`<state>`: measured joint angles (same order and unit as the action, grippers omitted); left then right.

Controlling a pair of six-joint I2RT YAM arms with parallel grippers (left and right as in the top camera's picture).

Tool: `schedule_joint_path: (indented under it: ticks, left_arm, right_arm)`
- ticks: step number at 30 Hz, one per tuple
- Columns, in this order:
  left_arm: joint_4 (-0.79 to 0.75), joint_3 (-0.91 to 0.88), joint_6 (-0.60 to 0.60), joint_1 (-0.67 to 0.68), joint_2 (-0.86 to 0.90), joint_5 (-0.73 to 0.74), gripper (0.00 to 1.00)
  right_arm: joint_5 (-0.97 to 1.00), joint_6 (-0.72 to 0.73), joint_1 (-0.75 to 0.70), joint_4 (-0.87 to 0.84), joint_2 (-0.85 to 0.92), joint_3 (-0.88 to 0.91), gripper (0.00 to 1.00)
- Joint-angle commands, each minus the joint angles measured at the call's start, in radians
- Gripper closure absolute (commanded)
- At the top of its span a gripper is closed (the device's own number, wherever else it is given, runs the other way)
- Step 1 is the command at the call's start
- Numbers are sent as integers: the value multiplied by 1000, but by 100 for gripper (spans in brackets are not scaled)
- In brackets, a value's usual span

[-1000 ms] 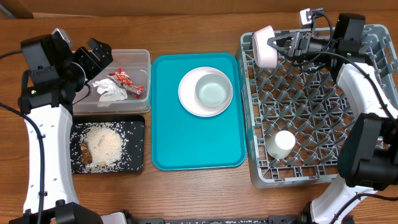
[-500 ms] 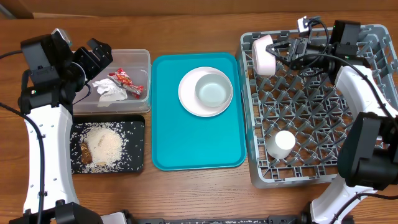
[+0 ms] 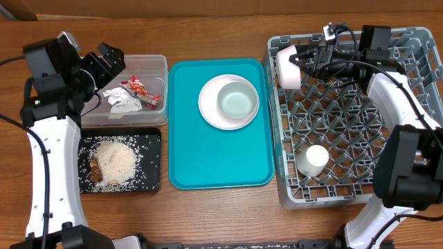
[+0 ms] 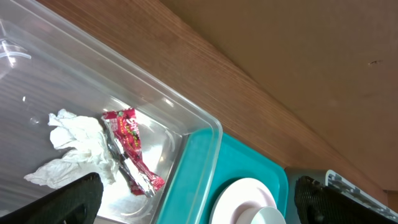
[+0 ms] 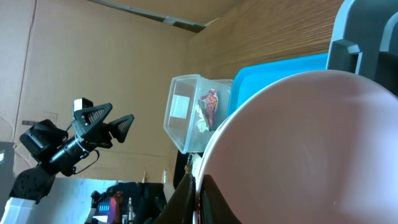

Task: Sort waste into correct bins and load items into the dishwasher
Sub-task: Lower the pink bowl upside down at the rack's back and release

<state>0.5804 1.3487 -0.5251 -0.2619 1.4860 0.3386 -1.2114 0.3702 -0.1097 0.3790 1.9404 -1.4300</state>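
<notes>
Overhead view: the right gripper point(image 3: 303, 58) is being kept clenched on the rim of the pale pink bowl point(image 3: 286, 67), which is being shifted left and down, compared with a second ago, into the dish rack's point(image 3: 339, 131) far-left corner. The left gripper point(image 3: 111, 59) is being held open over the clear tub point(image 3: 163, 63). Setting the bowl down is judged to be near.

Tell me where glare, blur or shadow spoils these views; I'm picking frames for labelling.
Overhead: sharp, evenly lit, only soft shadows on the wooden table. Left wrist: glare streaks on the clear tub; the left gripper is dark and soft at the bottom edge. Right wrist: the pale cup fills the frame close up, soft-edged.
</notes>
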Motion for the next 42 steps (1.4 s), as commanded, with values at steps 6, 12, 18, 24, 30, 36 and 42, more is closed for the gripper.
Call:
schedule_joint_path:
  ticks: [6, 12, 18, 24, 30, 36, 42]
  left_arm:
    - [-1, 10, -6, 2, 6, -9, 0]
    - [-1, 10, -6, 2, 6, -9, 0]
    - [-1, 10, -6, 2, 6, -9, 0]
    - [-1, 10, -6, 2, 6, -9, 0]
    - [-1, 10, -6, 2, 6, -9, 0]
    - [-1, 10, -6, 2, 6, -9, 0]
    - [-1, 10, -6, 2, 6, -9, 0]
  right_arm:
    - [34, -3, -1, -2, 2, 10, 96]
    - [48, -2, -2, -1, 2, 10, 96]
    - [44, 42, -4, -6, 2, 10, 96]
    - [-76, 198, -3, -117, 2, 10, 96]
    - [-37, 206, -3, -98, 3, 10, 96]
    - [10, 202, -3, -90, 3, 11, 96]
    - [79, 172, -3, -54, 3, 33, 96]
